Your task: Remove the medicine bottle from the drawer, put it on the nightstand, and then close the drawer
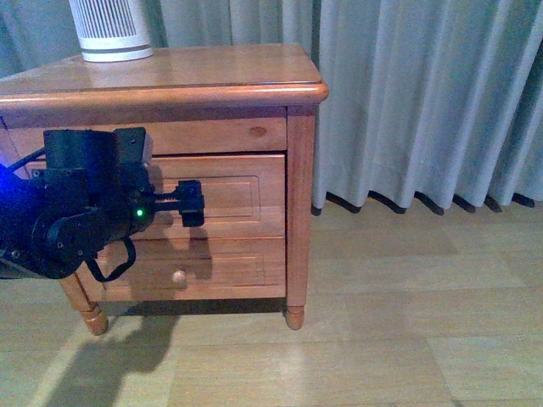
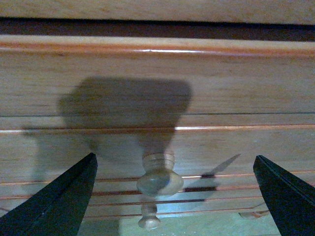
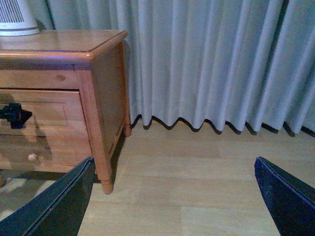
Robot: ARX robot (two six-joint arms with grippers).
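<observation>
The left pincer (image 1: 191, 205) is facing the drawer (image 1: 246, 191) of the nightstand (image 1: 170, 91) head-on, with its jaws standing wide apart and grasping nothing. In the left wrist view, the round knob (image 2: 160, 178) is lying straight ahead of this pincer. It is sitting between the two fingers (image 2: 64, 196), touching neither and a little off their mid-line. The knob's stem is projecting out of the drawer front toward the pincer, so the approach axis and the knob axis are running nearly in line. The coming move is judged to be a short advance followed by a closure on the knob — whether the fingertips are already level with it cannot be told from these views. The drawer is appearing shut or nearly so. The medicine bottle is not showing in any view and is presumably lying inside. The right pincer (image 3: 173, 160) is hanging well apart from the nightstand, above the floor (image 3: 206, 196) near the curtain (image 3: 206, 64), likewise released and empty — the left arm is by far the nearer one. The smaller knob (image 2: 149, 216), belonging to the shorter drawer below, is not the target.
</observation>
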